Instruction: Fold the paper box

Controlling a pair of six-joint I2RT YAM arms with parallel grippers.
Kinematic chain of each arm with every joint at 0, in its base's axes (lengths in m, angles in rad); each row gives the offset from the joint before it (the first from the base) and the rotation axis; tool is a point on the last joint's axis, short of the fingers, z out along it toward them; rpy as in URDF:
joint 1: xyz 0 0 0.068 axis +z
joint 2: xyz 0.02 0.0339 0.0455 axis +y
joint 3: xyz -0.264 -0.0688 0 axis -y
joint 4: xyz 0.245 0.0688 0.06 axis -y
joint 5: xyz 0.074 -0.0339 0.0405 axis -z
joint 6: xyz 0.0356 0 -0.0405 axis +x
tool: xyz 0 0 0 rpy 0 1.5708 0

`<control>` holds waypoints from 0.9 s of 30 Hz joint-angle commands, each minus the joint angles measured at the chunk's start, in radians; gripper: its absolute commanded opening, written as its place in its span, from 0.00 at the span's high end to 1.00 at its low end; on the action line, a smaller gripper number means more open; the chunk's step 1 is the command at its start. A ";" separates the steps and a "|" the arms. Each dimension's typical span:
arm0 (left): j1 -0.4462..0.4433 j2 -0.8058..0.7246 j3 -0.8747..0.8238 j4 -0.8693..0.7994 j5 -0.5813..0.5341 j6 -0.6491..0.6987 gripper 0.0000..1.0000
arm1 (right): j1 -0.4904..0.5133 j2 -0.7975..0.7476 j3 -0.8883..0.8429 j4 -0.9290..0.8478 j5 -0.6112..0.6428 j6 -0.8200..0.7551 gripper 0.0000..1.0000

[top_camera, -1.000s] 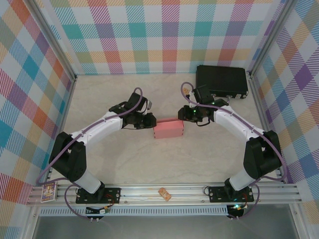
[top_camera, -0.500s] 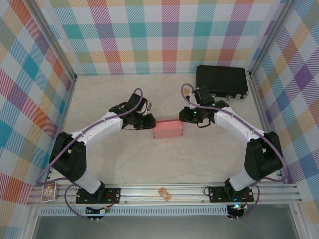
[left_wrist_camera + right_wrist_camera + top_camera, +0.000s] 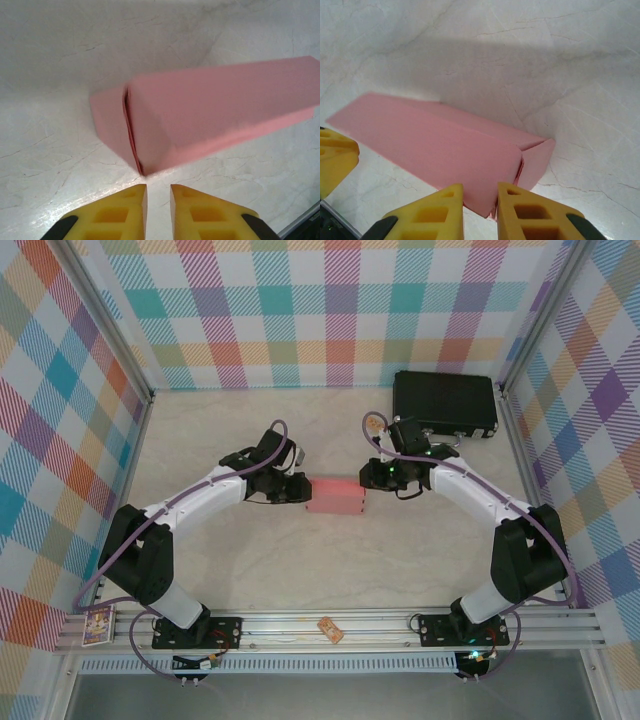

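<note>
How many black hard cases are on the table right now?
1. The black hard case sits at the table's far right corner, beyond the right arm and apart from the salmon-pink cardboard box.

Pale marbled worktop point(image 3: 330, 560), plaid walls on the left, far and right edges, metal rail along the near edge. Salmon-pink paper box point(image 3: 335, 496) lies flat near the middle of the worktop, long side roughly parallel to the near edge; left wrist view shows one end flap not fully tucked. Black hard case point(image 3: 444, 403) sits in the far right corner. Rest of the surface is bare marble.
</note>
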 commanded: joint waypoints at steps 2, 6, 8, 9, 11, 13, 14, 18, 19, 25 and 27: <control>0.003 -0.034 -0.019 -0.039 0.033 0.027 0.77 | 0.001 0.004 -0.028 -0.066 0.011 -0.013 0.79; 0.003 -0.050 -0.022 -0.037 0.035 0.036 0.75 | 0.001 0.005 -0.032 -0.064 0.009 -0.013 0.79; 0.003 -0.055 -0.020 -0.037 0.033 0.037 0.75 | 0.001 0.007 -0.031 -0.065 0.008 -0.013 0.79; 0.003 -0.060 -0.019 -0.032 0.037 0.036 0.75 | 0.001 0.007 -0.031 -0.065 0.008 -0.013 0.79; 0.003 -0.071 -0.020 -0.021 0.046 0.033 0.73 | 0.002 0.008 -0.029 -0.064 0.007 -0.013 0.79; 0.003 -0.095 -0.022 -0.003 0.059 0.032 0.71 | 0.001 0.010 -0.028 -0.066 0.006 -0.014 0.79; 0.004 -0.106 -0.024 0.007 0.055 0.027 0.68 | 0.001 0.011 -0.027 -0.067 0.005 -0.015 0.79; 0.012 -0.144 -0.032 0.054 0.031 -0.010 0.57 | 0.001 0.010 -0.028 -0.068 0.003 -0.014 0.78; 0.016 -0.146 -0.033 0.066 0.024 -0.022 0.56 | 0.001 0.010 -0.027 -0.068 0.001 -0.015 0.78; 0.044 -0.076 0.018 0.068 -0.010 -0.067 0.51 | 0.002 0.009 -0.020 -0.069 -0.003 -0.016 0.78; 0.044 -0.052 0.038 0.057 -0.022 -0.068 0.51 | 0.001 0.008 -0.020 -0.070 -0.005 -0.016 0.78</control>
